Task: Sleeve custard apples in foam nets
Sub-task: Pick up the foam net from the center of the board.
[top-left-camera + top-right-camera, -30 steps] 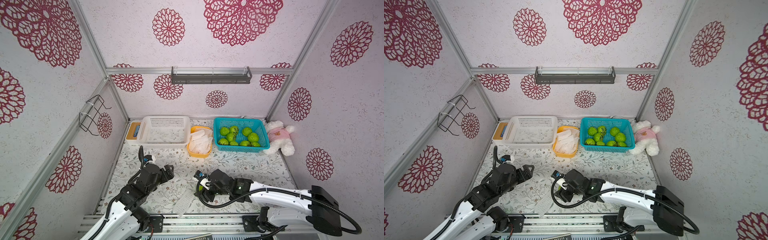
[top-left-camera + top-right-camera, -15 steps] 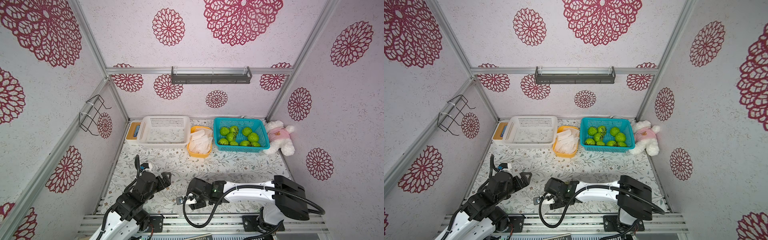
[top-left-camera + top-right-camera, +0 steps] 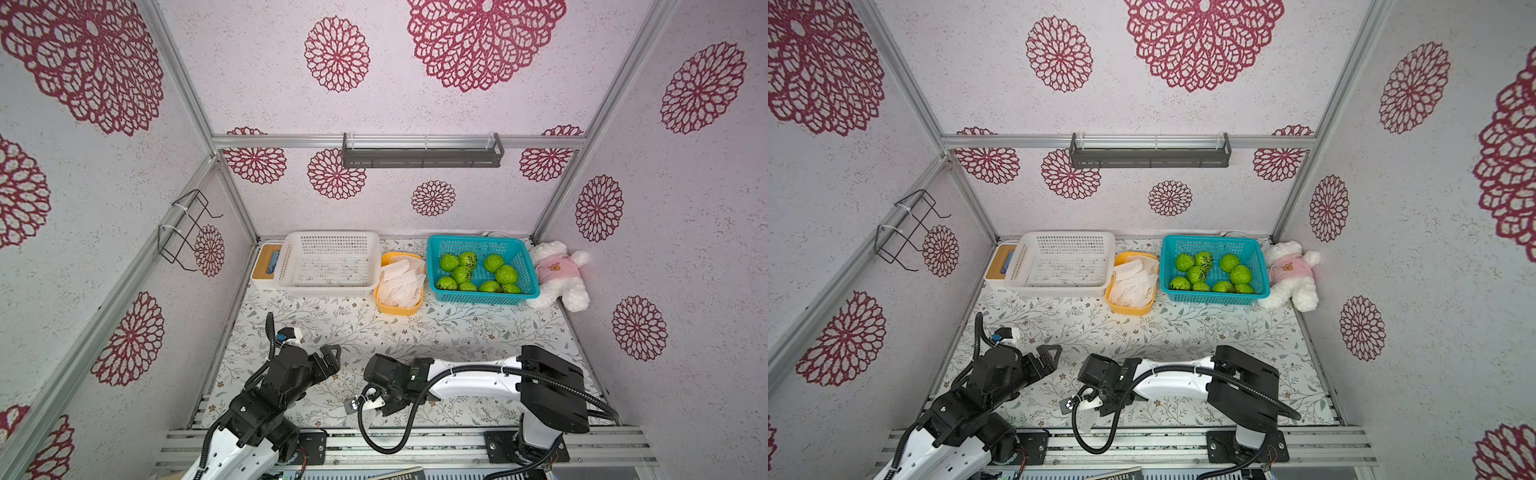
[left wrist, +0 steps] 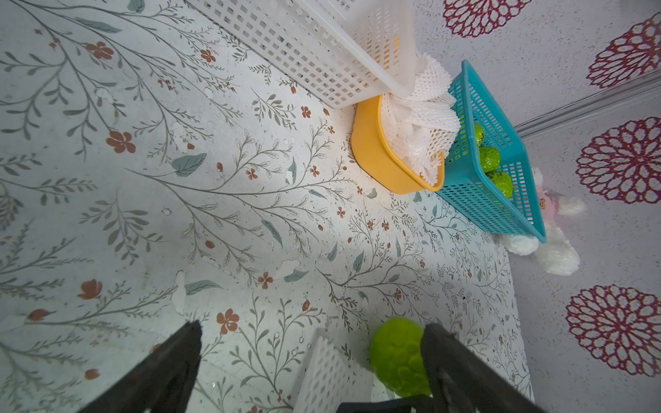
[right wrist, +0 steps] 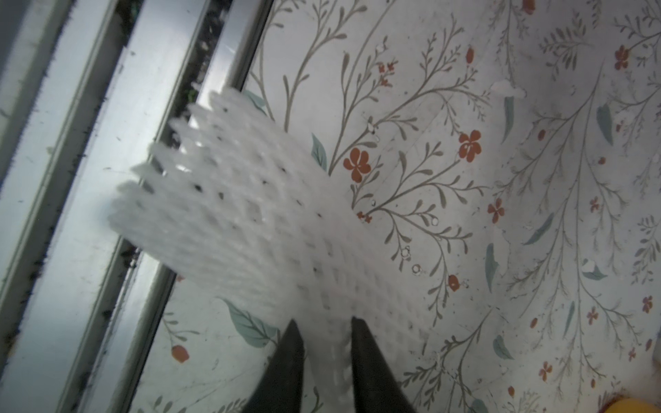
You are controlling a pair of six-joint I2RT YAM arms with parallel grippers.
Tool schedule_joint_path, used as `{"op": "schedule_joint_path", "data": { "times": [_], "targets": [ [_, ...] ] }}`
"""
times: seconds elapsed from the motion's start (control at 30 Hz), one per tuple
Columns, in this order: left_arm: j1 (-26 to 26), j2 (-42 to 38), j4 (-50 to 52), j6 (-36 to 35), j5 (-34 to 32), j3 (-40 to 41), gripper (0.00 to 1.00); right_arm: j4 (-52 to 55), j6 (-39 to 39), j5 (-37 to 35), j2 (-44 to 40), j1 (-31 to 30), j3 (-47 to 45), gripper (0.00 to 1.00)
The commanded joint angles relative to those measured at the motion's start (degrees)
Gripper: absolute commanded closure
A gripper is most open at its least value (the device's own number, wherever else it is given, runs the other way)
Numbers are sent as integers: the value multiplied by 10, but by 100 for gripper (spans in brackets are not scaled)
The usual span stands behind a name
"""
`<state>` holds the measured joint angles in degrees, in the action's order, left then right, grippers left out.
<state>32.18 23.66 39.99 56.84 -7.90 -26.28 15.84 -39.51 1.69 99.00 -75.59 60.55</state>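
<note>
A foam net (image 5: 250, 221) is pinched in the closed right end effector (image 5: 323, 329), well apart from the blue basket (image 3: 482, 296). A loose custard apple (image 4: 397, 357) lies just beside the net. Further custard apples (image 3: 505, 274) sit inside the basket. The left end effector (image 4: 311, 332) stands wide open above the worktop (image 4: 214, 178).

Foam nets (image 3: 401, 280) fill tub (image 3: 397, 310) between left basket (image 3: 328, 291) and right basket (image 3: 482, 297) holding custard apples (image 3: 463, 274)

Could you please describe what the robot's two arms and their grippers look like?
The left arm and right arm have black joint housings and glossy white links. A black cable loops off the right arm. The left gripper and right gripper are black and taper to points.
</note>
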Motion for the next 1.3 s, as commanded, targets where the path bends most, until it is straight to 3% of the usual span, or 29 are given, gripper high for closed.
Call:
{"op": "schedule_joint_path", "data": {
  "times": [0.0,0.17,0.37,0.6,0.77,1.0,1.27],
  "targets": [
    [-8,2,3,0,-8,2,1,7,0,-4,-7,-1,6,82],
    [-10,8,2,-6,-11,-6,1,-16,10,-6,-39,-1,-6,94],
    [-10,17,0,-41,-11,-37,1,-84,83,21,-121,16,-37,97],
    [-10,24,-37,-110,61,-77,2,-237,297,47,-263,60,-148,96],
    [0,66,-57,-152,116,-96,6,-342,478,9,-356,104,-238,96],
    [115,108,-141,-175,45,-85,8,-383,712,-53,-451,151,-289,98],
    [229,244,-282,-180,-7,-85,10,-379,784,-40,-467,157,-306,99]
  ]
}}
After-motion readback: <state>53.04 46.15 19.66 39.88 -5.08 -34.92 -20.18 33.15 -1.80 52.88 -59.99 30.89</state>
